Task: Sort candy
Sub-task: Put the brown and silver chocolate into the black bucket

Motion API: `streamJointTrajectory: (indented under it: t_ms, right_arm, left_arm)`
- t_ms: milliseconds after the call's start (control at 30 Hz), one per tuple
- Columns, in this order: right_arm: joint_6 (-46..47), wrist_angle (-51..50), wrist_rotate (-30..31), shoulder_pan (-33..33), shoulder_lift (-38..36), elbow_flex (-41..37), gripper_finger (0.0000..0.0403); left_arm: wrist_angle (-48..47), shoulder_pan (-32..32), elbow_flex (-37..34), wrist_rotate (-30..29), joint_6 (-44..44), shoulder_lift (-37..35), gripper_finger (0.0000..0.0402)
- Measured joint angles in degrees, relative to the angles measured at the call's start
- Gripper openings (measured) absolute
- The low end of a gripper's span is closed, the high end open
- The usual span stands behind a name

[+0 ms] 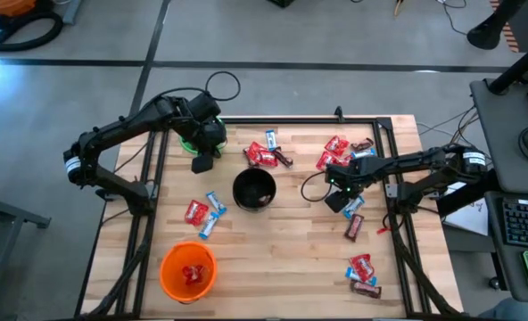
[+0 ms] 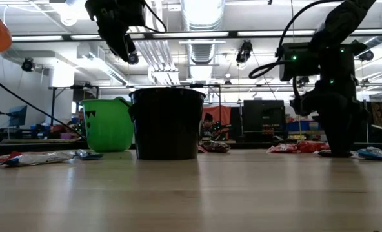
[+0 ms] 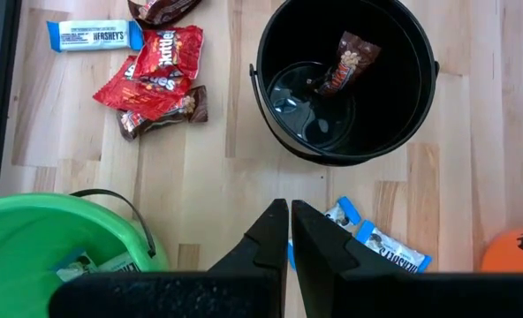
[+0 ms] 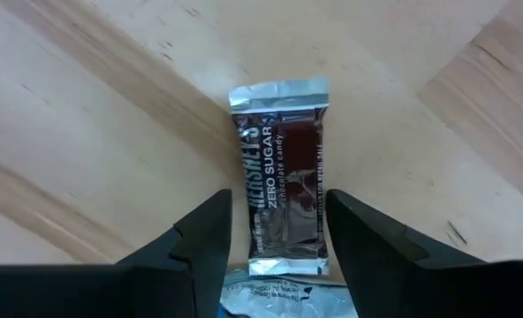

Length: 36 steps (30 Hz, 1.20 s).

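You are working the right gripper [image 4: 275,243], which is sitting low over the surface [image 1: 291,241] at centre right of the high view, and everything turns on the brown candy bar [image 4: 280,181] lying directly beneath it. In the right wrist view the bar is showing in the lower middle of the frame with its long axis running up the picture, straight out from between the jaws, so the two fingers [image 4: 200,234] are standing one on each long side of the wrapper. The jaws are standing apart, a little wider than the bar, and nothing is clamped yet; judging from this, you are only needing to drop and close across the narrow width. A blue-and-white candy [image 4: 275,296] is lying just against the bar's near end, so you are risking catching both. The left gripper [image 3: 290,231] is waiting at the upper left of the high view near the green cup [image 1: 189,143], jaws pressed together and empty, well apart from this bar; the right arm is clearly the nearer one. The black cup [image 1: 254,189] is standing in the middle, left of the right gripper.
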Motion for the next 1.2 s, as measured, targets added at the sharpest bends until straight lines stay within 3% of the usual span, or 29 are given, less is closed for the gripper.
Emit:
streamJointTrajectory:
  t_ms: [600,700,933,1200]
  right_arm:
    - [2.1,1.8,-0.2,0.0,2.5,-0.9,0.0169]
    - [2.6,2.3,-0.5,0.0,2.5,-1.0,0.0142]
    - [3.9,3.1,-0.7,0.0,2.5,-1.0,0.0028]
    - [5.1,3.0,-0.7,0.0,2.3,-0.9,0.0012]
  left_arm:
    - [0.1,0.0,0.0,0.0,0.0,0.0,0.0]
    - [0.1,0.0,0.0,0.0,0.0,0.0,0.0]
    - [0.1,0.0,0.0,0.0,0.0,0.0,0.0]
    - [0.1,0.0,0.0,0.0,0.3,0.0,0.0]
